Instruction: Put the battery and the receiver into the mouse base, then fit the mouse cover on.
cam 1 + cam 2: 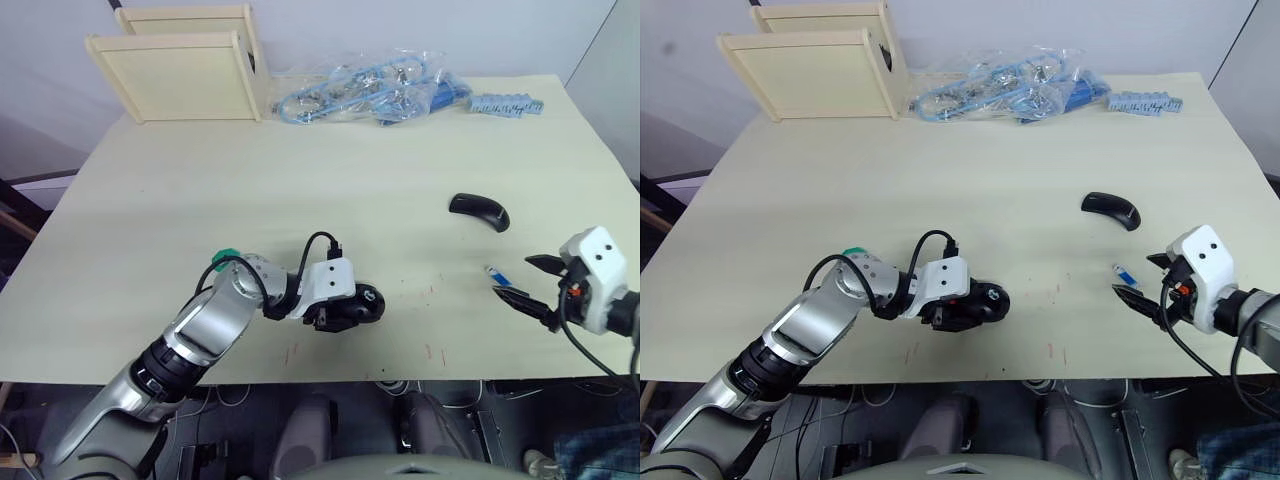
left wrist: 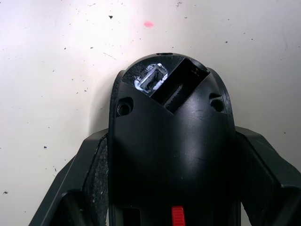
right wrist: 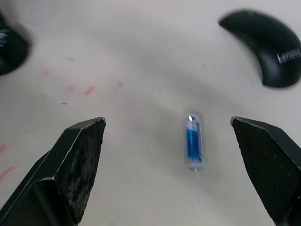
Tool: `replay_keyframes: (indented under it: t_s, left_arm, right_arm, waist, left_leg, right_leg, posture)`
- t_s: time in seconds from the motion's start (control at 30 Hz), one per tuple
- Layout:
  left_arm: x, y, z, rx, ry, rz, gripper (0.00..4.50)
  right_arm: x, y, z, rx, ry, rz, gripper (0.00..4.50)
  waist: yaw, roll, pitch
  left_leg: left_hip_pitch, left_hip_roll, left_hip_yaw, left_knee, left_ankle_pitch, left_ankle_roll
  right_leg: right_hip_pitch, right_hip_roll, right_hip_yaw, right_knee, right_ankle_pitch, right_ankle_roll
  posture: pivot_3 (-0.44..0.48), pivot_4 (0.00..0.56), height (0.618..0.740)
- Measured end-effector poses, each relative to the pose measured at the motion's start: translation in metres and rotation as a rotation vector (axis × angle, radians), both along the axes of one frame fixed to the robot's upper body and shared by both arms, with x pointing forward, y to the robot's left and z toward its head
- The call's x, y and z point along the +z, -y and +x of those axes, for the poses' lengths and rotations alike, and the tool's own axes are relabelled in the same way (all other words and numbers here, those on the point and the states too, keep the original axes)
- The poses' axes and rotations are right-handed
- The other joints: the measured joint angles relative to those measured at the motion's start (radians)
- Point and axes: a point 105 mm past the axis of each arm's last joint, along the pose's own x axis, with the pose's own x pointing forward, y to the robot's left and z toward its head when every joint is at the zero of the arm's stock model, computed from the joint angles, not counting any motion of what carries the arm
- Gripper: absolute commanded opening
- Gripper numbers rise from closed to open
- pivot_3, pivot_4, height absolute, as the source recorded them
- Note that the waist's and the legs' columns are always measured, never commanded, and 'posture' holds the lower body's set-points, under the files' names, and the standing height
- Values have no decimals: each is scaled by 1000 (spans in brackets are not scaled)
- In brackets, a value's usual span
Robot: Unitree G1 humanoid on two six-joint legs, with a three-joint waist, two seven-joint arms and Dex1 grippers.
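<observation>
The battery [image 3: 194, 141] is lying loose on the pale worktop [image 1: 300, 200], toward the right front, with the right gripper [image 3: 171, 165] hovering just short of it, fingers [image 3: 77, 160] spread wide and grasping nothing; the small blue-and-white cylinder is sitting ahead of the gap between them, nearer one finger than the other. Beyond it, well apart, the mouse cover [image 1: 479, 211] is resting arched side up, untouched. Near the front edge at centre, the mouse base [image 2: 171, 146] is being held between the fingers of the left gripper [image 1: 345, 312], which are clenched on its two flanks; the left wrist view is showing its open inside, with a silvery slot at the nose and a red part toward the rear. Whether the receiver is already seated in that slot cannot be told. Judging by how things lie, the job is standing at an early stage: the base is being steadied, the battery is not yet picked up, and the cover is yet to be fitted. The next move is likely calling for the right fingers to centre on the battery and close across its thin body, which may roll away. At the far edge, a wooden box [image 1: 185, 60], a clear bag of parts [image 1: 370, 90] and a strip of blue pieces [image 1: 507, 104] are lying clear of the work.
</observation>
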Motion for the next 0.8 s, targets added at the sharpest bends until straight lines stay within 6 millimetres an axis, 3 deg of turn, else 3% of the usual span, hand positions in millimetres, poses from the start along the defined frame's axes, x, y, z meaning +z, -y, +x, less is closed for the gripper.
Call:
replay_keyframes:
  t_s: [0.03, 0.13, 0.2, 0.8]
  left_arm:
    - [0, 0, 0, 2, -1, 0, 2955]
    - [0, 0, 0, 3, -2, -2, 2955]
    - [0, 0, 0, 4, -3, -2, 2955]
    - [-3, 0, -2, 2, -5, -6, 2955]
  right_arm:
    - [-9, 0, 3, -19, -12, 8, 4500]
    - [-20, 1, 8, -50, -18, 36, 3472]
    - [-28, 3, 10, -71, -20, 33, 2522]
    - [-50, 10, 16, -159, 13, 49, 2522]
  waist:
    - [-1, 0, 0]
    - [-1, 0, 0]
    - [0, 0, 0]
    - [-4, 2, -1]
  left_leg:
    - [0, 0, 0, 0, 0, 0]
    - [0, 0, 0, 0, 0, 0]
    - [0, 0, 0, 0, 0, 0]
    - [1, 0, 0, 0, 0, 0]
  right_leg:
    - [0, 0, 0, 0, 0, 0]
    - [0, 0, 0, 0, 0, 0]
    - [0, 0, 0, 0, 0, 0]
    - [0, 0, 0, 1, 0, 0]
  posture:
    - [0, 150, 740]
    - [0, 150, 740]
    - [0, 150, 740]
    - [0, 150, 740]
